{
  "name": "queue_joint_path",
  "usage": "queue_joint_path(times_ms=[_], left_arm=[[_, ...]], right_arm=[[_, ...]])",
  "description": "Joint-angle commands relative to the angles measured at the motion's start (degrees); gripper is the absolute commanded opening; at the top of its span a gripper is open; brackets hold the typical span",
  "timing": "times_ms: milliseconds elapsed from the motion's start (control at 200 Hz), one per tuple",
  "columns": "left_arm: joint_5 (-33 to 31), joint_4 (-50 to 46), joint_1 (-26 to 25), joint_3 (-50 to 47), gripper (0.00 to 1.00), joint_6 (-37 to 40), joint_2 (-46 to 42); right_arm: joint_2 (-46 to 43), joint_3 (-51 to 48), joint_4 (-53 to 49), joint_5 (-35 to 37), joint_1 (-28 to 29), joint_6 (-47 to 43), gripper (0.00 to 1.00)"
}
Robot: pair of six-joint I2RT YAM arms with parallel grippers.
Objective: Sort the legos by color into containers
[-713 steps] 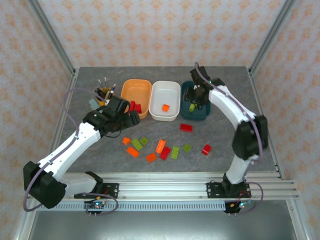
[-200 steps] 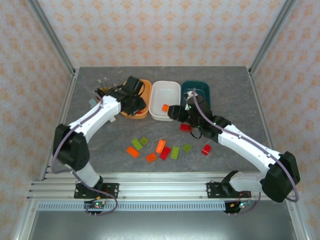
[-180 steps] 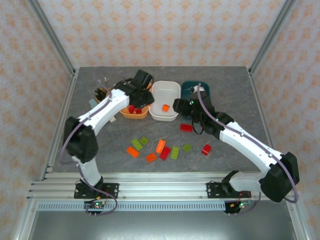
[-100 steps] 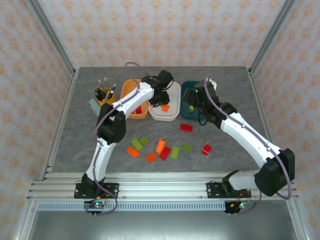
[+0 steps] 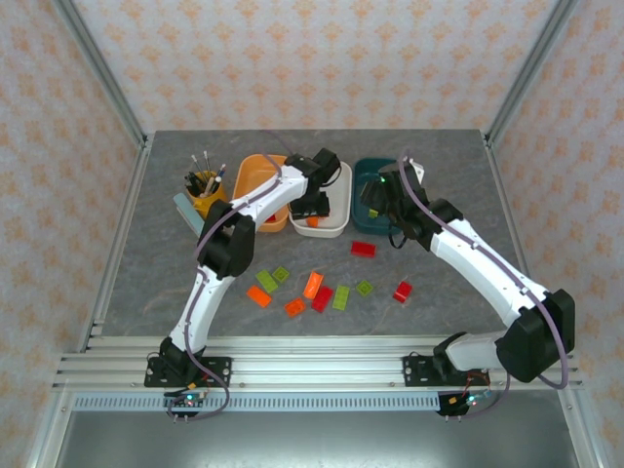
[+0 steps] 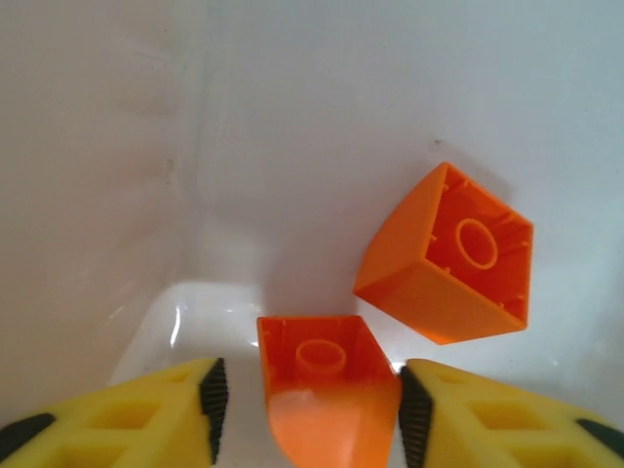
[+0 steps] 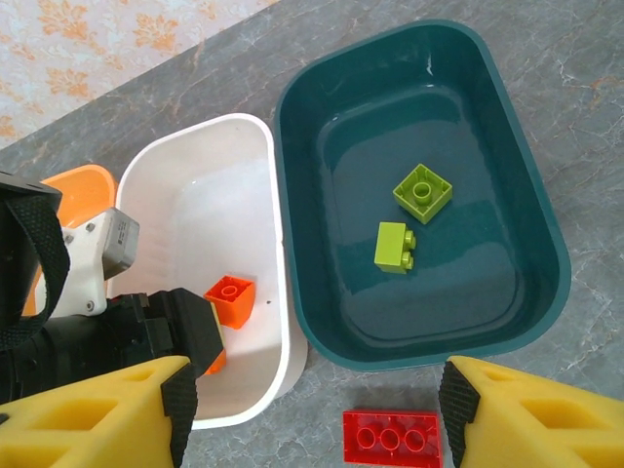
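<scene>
Two orange bricks sit in the white tub [image 6: 292, 117]. One orange brick [image 6: 327, 366] lies between the parted jaws of the left tool [image 6: 310, 385] with a gap on one side, so it does not look clamped. The other orange brick [image 6: 448, 258] rests tilted just beside it. A clean finish would likely mean lifting straight up with the jaws apart, so no pad drags a piece over the rim.

The right tool [image 7: 312, 405], wide and empty, hangs over the near rims of the white tub and the teal tub [image 7: 331, 127], which holds two lime bricks [image 7: 421, 192]. A red brick [image 7: 392, 437] lies on the bench [image 5: 439, 253] just outside.

The bench is grey and stone-patterned, with loose bricks [image 5: 322, 298] scattered mid-surface and the orange tub [image 5: 255, 174] beside a yellow cup of pens [image 5: 203, 181]. Patterned wallpaper [image 5: 292, 58] and metal posts enclose it.
</scene>
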Motion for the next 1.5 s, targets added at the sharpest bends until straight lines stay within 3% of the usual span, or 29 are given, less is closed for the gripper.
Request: queue_joint_path(times_ms=[0,515,646,861,991,1076,1266,1491], left_arm=[[-2.03,-2.43,-0.27,1.84,0.59,0.74,-1.57],[-2.9,2.34,-0.24,0.03,0.74,0.16,-18.68],[-2.93,7.94,-0.27,-10.9,0.77,1.41,-29.91],[1.06,18.26,-0.28,-37.86,0.8,3.73,-51.07],[2.34,20.71,-0.28,-53.28,0.82,3.12,-64.08],[2.74,20.47,-0.22,-60.81,0.83,1.92,-71.0],[2.86,18.53,-0.28,-68.49,0.83,-0.27,-79.6],[2.49,19.22,-0.28,-69.12,0.83,-1.31,-79.98]], right_arm=[[0.55,0.57,-2.62,1.05,-0.38,1.12,0.69],[-1.72,1.26,-8.06,-2.35,-0.38,-0.2,0.68],[-2.02,0.48,-11.57,-5.54,-0.04,0.57,0.66],[0.73,-3.06,-17.78,-11.82,3.22,0.38,0.68],[8.47,-4.66,-21.68,-20.68,5.39,-6.33,0.71],[11.75,-6.58,-22.82,-21.29,6.87,-11.4,0.73],[17.91,-6.86,-27.32,-18.69,7.78,-16.64,0.76],[21.75,-5.46,-26.34,-18.11,8.58,-18.0,0.72]])
